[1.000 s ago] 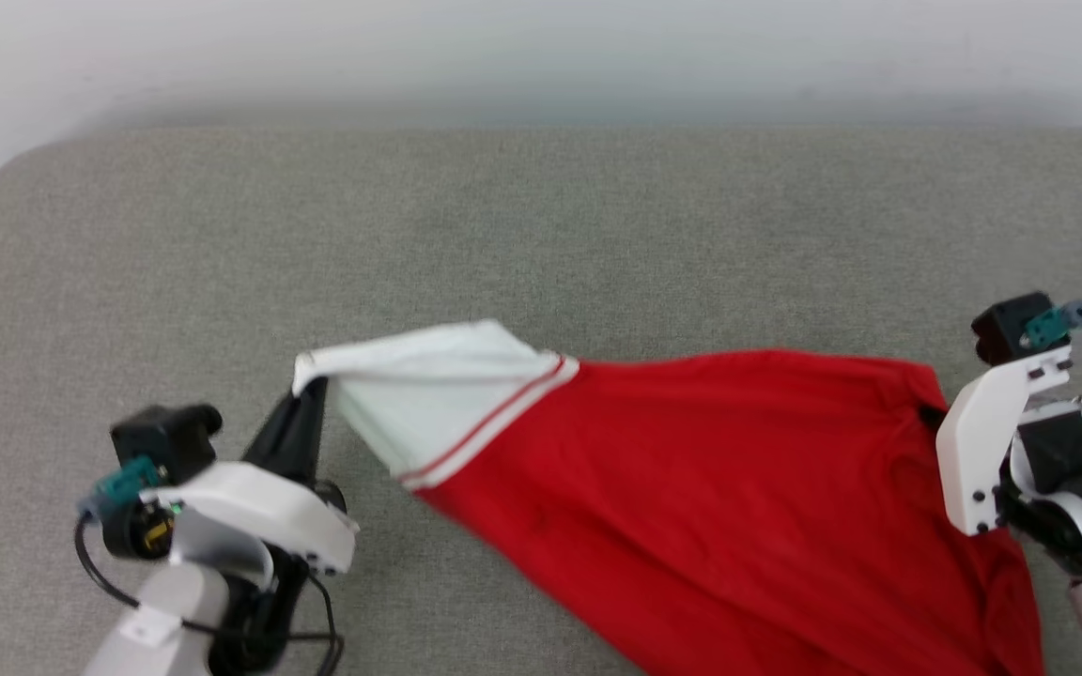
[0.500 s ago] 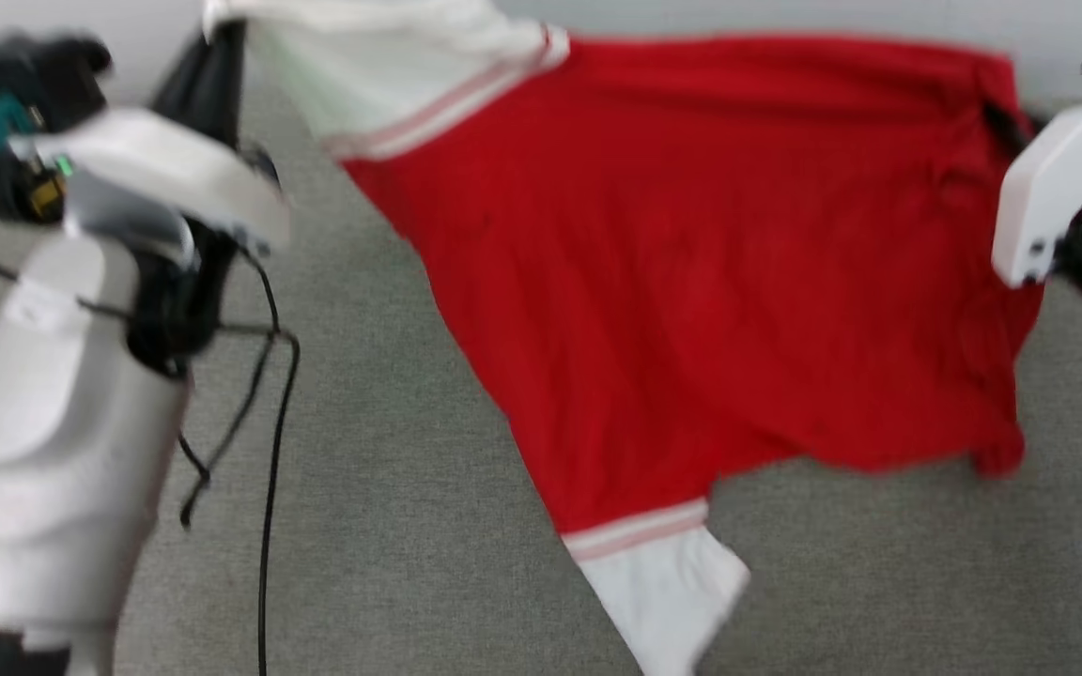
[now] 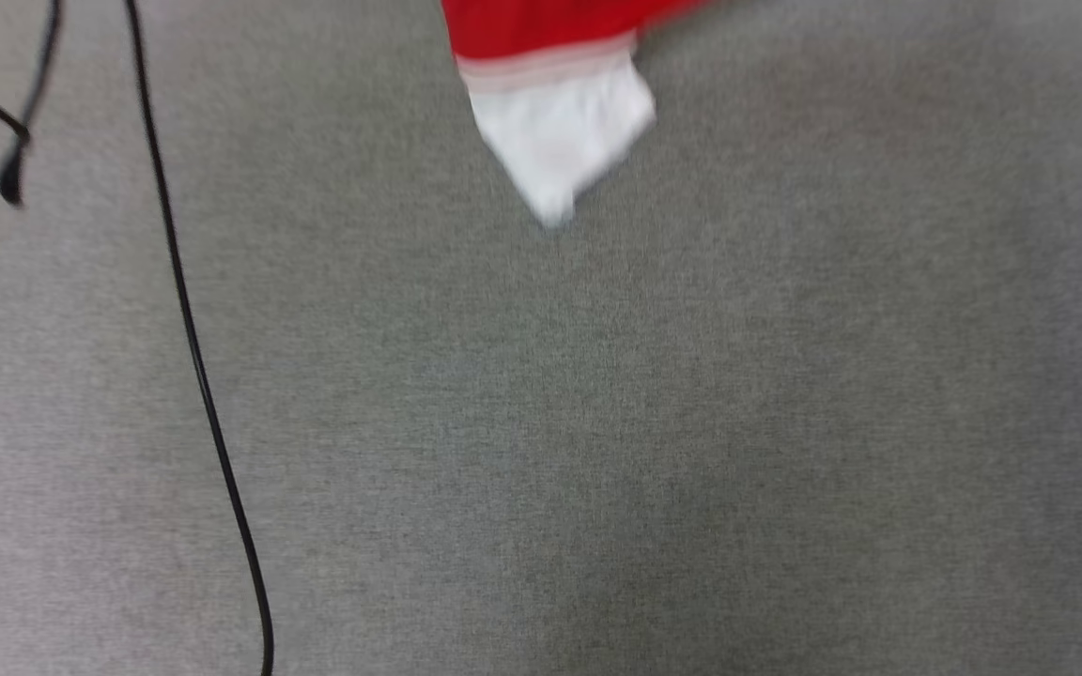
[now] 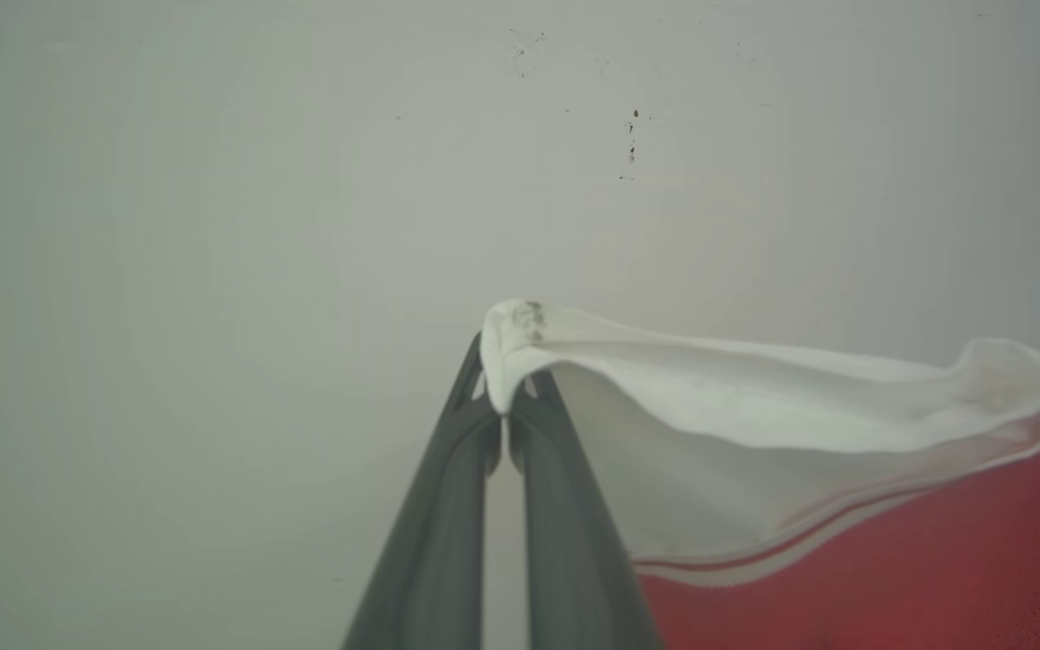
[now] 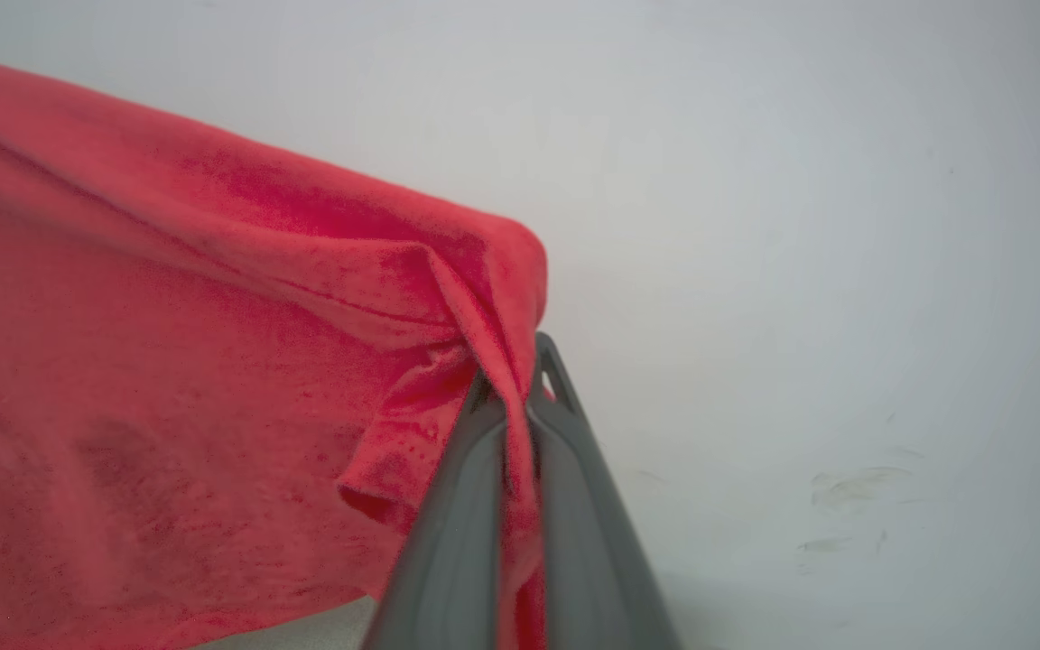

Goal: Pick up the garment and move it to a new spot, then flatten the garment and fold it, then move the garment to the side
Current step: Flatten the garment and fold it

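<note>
Grey fabric-covered worktop: lies blurred under the head camera. A thin black cable trails down its left side, so plan your set-down away from it.

Garment: the red body shows at the top edge of the head view. One white hanging sleeve with striped trim points down over the worktop. Whether its tip touches the fabric cannot be told.

Left gripper: pinched tight on the white cuff of the other sleeve, with only a small fold caught near the fingertips. Judge this grip shallow and avoid any jerk or sideways tug.

Right gripper: closed on a bunched fold of red cloth, which runs down between the fingers. This hold looks deeper.

Step in hand, by judgement: carrying the garment, strung between both grippers, to its new spot.
- Keep the two grippers level and well apart so the top edge stays stretched.
- Lower until the hanging sleeve lands first.
- Draw the cloth along so the body lays out flat, not heaped.
- Let go only once the cloth rests on the worktop.

Pale wall: stands behind, plain with a few faint marks.
</note>
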